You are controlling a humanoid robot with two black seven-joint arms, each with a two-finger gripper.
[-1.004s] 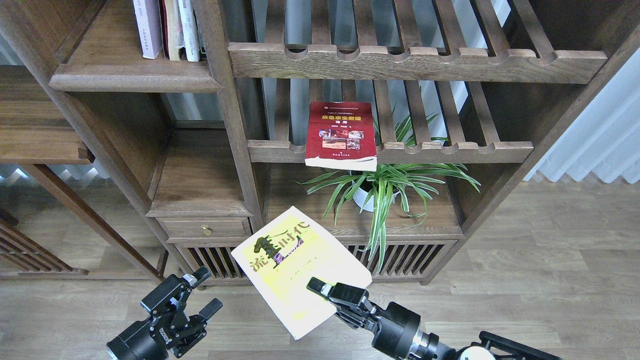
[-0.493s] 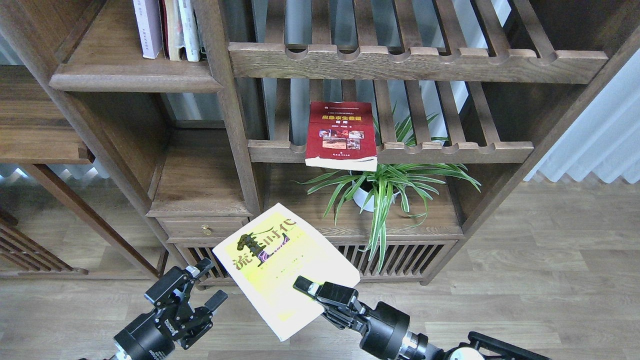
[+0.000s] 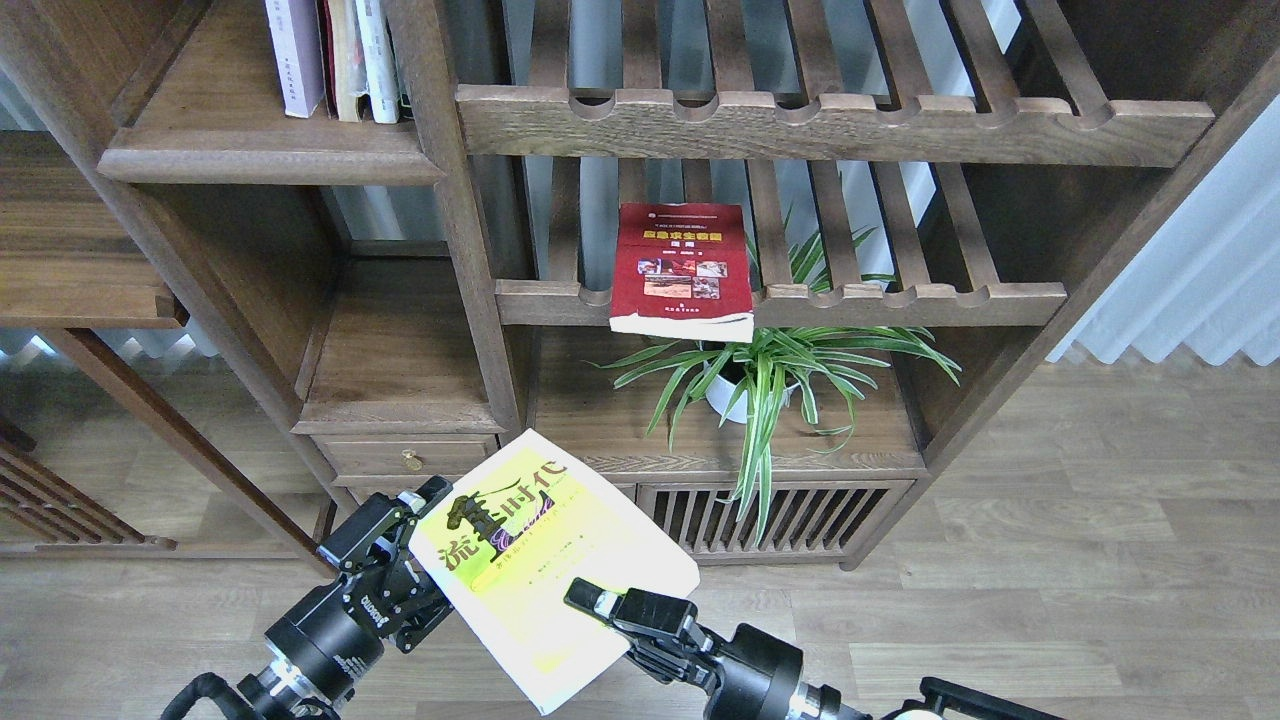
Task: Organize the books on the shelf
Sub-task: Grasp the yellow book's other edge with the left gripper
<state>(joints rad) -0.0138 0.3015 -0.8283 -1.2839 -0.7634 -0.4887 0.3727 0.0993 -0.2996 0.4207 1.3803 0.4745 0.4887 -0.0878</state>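
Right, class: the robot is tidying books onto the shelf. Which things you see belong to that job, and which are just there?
Part of the job:
yellow-green book, clamped by the right gripper
left gripper at the book's left edge
dark red book on the slatted rack
upright books
shelf

Just there:
potted plant
drawer
curtain

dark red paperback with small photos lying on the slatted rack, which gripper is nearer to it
Right. The right gripper, shut on the yellow-green paperback, sits below the dark red paperback; the left gripper is farther to the left.
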